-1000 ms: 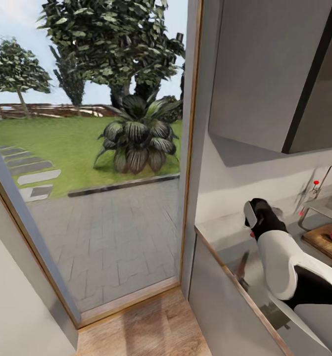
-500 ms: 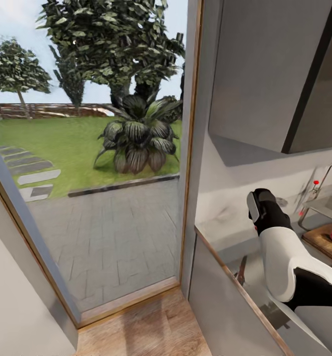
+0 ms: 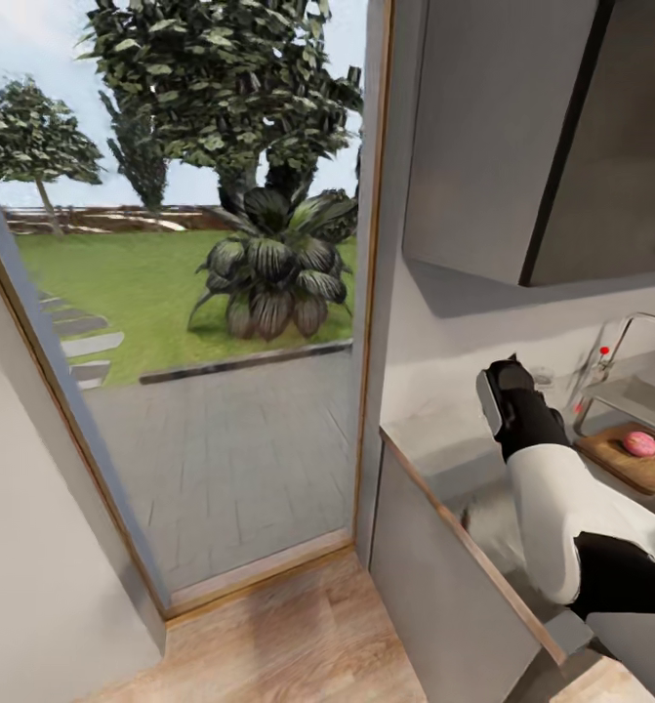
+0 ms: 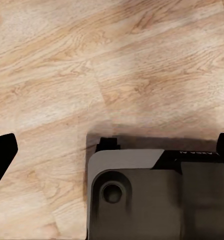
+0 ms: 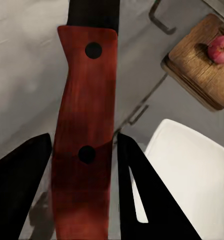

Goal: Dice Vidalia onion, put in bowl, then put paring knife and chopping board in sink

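Nearest, the left wrist view looks down on a pale wooden floor [image 4: 67,75], with the robot's grey base [image 4: 157,195] below the camera; the left gripper [image 4: 114,150] has its dark fingertips [image 4: 3,150] at opposite edges of that view, standing wide apart with nothing between them. In the right wrist view the right gripper [image 5: 84,170] is clamped on the paring knife [image 5: 84,115], its red handle with two dark rivets lying between the black fingers [image 5: 22,185] and the dark blade running away toward twelve o'clock. Beyond the handle, at about four o'clock in that view, sits the white bowl [image 5: 192,170] on the grey countertop [image 5: 22,60], and at two o'clock the brown chopping board [image 5: 199,65] carries the Vidalia onion [image 5: 220,48] on its top face. In the head view the right arm [image 3: 561,508] reaches over the countertop [image 3: 434,430] at four o'clock, its black wrist raised; the gripper's fingers are hidden there. Farther along at three o'clock lie the chopping board [image 3: 632,467] with the pink onion [image 3: 641,443] on it, just beside the sink [image 3: 649,395] and its chrome tap [image 3: 639,322] with a red knob. Farthest, through the glass door [image 3: 200,391], lie grey paving, a lawn, a broad-leaved plant [image 3: 273,273] and trees.
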{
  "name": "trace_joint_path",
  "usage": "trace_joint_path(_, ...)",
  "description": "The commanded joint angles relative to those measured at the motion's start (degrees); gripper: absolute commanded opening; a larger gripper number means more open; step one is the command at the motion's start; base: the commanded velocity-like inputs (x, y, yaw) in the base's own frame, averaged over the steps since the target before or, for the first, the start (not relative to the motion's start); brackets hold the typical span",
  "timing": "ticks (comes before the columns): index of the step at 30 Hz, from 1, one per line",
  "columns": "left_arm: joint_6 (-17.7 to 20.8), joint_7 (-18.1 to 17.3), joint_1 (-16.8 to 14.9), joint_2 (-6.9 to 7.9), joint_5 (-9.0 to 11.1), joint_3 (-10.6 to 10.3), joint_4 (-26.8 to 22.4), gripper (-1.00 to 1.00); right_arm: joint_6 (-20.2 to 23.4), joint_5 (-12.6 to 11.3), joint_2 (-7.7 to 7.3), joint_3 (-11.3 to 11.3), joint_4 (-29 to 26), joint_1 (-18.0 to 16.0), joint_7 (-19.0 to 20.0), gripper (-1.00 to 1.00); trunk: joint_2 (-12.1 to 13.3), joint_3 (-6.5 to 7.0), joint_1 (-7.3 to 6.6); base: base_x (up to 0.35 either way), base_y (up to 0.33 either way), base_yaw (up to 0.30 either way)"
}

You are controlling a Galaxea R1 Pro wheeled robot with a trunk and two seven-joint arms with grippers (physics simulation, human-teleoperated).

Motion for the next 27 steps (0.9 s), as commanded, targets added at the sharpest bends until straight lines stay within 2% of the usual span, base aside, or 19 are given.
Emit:
trace_joint_path(1, -0.44, 0.03, -0.12, -0.02, 0.38, -0.18, 0.27, 1.00, 0.42, 0.58, -0.01, 0.71, -0.64, -0.05, 0.68, -1.00, -0.14, -0.14, 0.01, -0.337, 0.000, 0.000)
trace_joint_path(5, -0.43, 0.05, -0.12, 0.00, 0.38, -0.18, 0.27, 1.00, 0.42, 0.58, 0.03, 2.70, -2.05, -0.05, 0.97, -1.00, -0.14, -0.14, 0.01, -0.337, 0.000, 0.000)
trace_joint_path(10, -0.43, 0.11, -0.12, 0.06, 0.38, -0.18, 0.27, 1.00, 0.42, 0.65, 0.06, 7.42, -2.89, -0.05, 1.02, -1.00, -0.14, -0.14, 0.01, -0.302, -0.104, 0.000)
trace_joint_path(17, -0.44, 0.12, -0.12, 0.07, 0.38, -0.18, 0.27, 1.00, 0.48, 0.75, 0.15, 9.63, -3.14, -0.05, 1.01, -1.00, -0.14, -0.14, 0.01, -0.193, -0.242, 0.000)
trace_joint_path(21, -0.44, 0.12, -0.12, 0.07, 0.38, -0.18, 0.27, 1.00, 0.50, 0.82, 0.21, 14.41, -3.15, -0.05, 0.97, -1.00, -0.14, -0.14, 0.01, -0.072, -0.282, 0.000)
trace_joint_path(24, -0.44, 0.12, -0.12, 0.07, 0.38, -0.18, 0.32, 1.00, 0.51, 0.92, 0.24, 19.49, -3.15, -0.05, 0.94, -1.00, -0.14, -0.14, 0.01, -0.016, -0.294, 0.000)
trace_joint_path(27, -0.44, 0.12, -0.12, 0.04, 0.38, -0.18, 0.33, 1.00, 0.51, 0.90, 0.24, 19.99, -3.15, -0.05, 0.94, -1.00, -0.14, -0.14, 0.01, -0.002, -0.307, 0.000)
